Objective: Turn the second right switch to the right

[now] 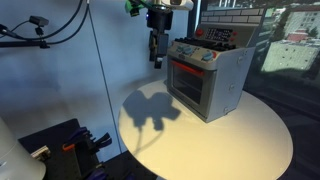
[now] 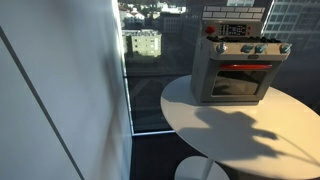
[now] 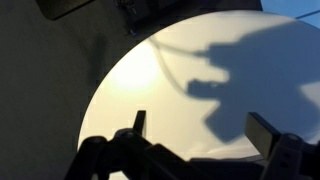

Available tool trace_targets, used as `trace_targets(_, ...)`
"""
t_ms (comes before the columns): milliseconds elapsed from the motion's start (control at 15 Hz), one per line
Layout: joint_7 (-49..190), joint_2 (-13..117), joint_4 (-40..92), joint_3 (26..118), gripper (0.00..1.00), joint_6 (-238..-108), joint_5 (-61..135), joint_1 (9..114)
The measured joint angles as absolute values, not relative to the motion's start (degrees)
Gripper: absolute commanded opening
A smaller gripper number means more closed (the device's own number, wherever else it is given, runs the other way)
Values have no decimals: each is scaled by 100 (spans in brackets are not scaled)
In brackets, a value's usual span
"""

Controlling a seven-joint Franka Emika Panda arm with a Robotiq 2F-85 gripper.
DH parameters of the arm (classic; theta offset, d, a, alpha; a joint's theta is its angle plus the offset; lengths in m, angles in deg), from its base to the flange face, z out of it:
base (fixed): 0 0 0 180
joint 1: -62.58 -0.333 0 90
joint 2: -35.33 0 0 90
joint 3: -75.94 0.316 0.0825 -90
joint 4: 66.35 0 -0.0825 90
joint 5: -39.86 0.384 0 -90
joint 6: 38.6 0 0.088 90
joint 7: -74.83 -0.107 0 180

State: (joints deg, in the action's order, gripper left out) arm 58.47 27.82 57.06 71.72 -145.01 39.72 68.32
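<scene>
A toy stove (image 1: 208, 76) stands on the round white table (image 1: 240, 135); it also shows in an exterior view (image 2: 238, 66). A row of small knobs (image 1: 192, 53) runs along its front top edge, above a red-handled oven door; the same knobs (image 2: 252, 48) show in both exterior views, large enough to tell apart. My gripper (image 1: 155, 56) hangs in the air beside the stove, apart from it. In the wrist view the gripper (image 3: 200, 130) is open and empty above the bare tabletop. The stove is out of the wrist view.
The arm's shadow (image 1: 150, 110) falls on the table. Dark equipment (image 1: 60, 145) sits on the floor below the table edge. A window with city buildings (image 2: 145, 45) lies behind the table. A blue wall (image 1: 60, 70) is beside the arm.
</scene>
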Motion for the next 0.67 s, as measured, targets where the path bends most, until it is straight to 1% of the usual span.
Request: trace_targets(667, 5847, 1994, 6407, 7344, 100, -14445, 3674, 6799)
